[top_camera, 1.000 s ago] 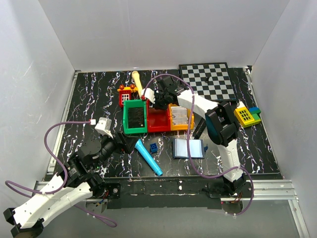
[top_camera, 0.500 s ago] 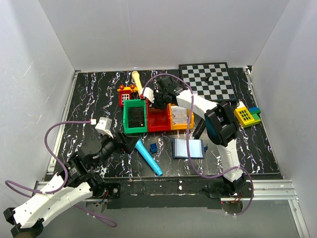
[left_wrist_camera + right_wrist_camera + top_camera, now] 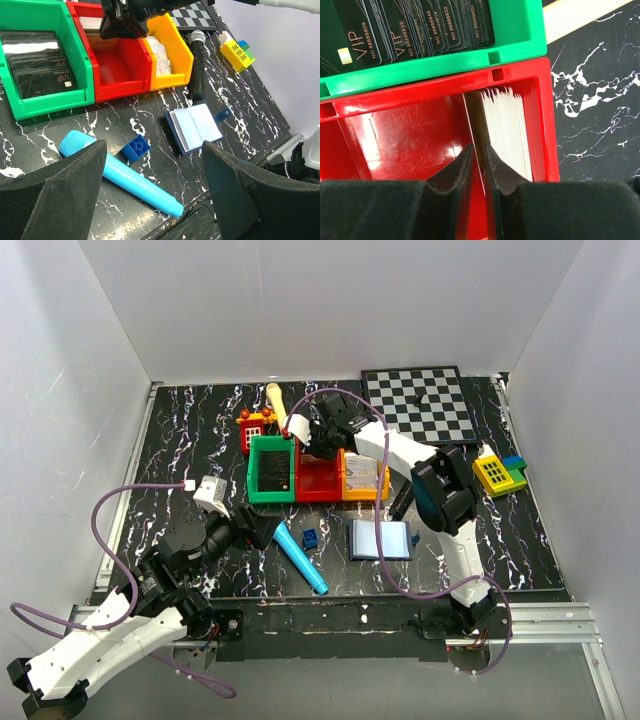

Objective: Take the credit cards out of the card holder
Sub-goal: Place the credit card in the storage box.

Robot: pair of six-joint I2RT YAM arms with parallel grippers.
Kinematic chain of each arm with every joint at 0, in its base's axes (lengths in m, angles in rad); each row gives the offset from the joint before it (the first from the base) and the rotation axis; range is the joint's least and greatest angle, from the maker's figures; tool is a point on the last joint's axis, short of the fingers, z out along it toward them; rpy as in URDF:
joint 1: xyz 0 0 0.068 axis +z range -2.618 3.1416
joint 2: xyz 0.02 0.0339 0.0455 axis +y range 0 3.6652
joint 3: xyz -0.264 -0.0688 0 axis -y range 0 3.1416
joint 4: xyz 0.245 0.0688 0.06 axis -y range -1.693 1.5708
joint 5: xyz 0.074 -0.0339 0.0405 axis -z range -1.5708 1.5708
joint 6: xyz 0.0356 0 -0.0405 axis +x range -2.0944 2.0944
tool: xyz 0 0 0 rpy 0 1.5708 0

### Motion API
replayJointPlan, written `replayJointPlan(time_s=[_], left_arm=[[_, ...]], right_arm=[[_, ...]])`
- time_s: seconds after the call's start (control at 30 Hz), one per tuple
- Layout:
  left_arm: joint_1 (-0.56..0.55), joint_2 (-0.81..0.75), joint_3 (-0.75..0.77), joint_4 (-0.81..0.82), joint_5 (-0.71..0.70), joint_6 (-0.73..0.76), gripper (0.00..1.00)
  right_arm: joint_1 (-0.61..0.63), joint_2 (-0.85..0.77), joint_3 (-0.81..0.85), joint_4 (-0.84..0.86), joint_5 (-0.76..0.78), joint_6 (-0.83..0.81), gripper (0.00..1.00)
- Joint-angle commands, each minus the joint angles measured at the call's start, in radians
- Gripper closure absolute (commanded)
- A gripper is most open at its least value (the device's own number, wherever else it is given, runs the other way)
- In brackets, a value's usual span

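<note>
Right claw [image 3: 479,165] sits over the red bin [image 3: 395,125], nearly closed, pinching what looks like a single card [image 3: 470,115] edge-on, just beside the pale stack of cards [image 3: 505,130] at the bin's back wall. I judge the step in hand to be dropping a removed card.

Next move needs a small release so the card falls against the stack, then a straight lift clear of the rim.

Card holder [image 3: 195,129] lies open on the desk [image 3: 125,115], right of centre in the left wrist view. I cannot tell whether cards remain in it. Left claw [image 3: 150,187] is wide and empty.

Only the right wrist view shows the pinch. Only the top and left wrist views show the holder.
</note>
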Motion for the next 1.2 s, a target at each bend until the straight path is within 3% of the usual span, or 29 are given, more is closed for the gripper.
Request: replayJointPlan(time_s=[0.0,0.1,0.17,0.23,1.17], left_arm=[[0.004,0.005,-0.010,0.011,0.008,0.004,0.23],[0.004,0.003,-0.010,0.011,0.008,0.002,0.23],[0.004,0.002,-0.010,0.013,0.009,0.002,0.23],[0.004,0.002,-0.010,0.013,0.009,0.002,0.23],[0.004,0.011,-0.011,0.014,0.018,0.001,0.23]], right_arm=[[-0.006,0.009,0.054,0.099,0.063,0.022,0.78],[-0.005,0.007,0.054,0.115,0.086,0.033,0.76],[-0.006,0.009,0.054,0.122,0.101,0.039,0.58],[-0.006,0.009,0.054,0.128,0.118,0.044,0.51],[-0.003,0.044,0.074,0.187,0.301,0.065,0.48]])
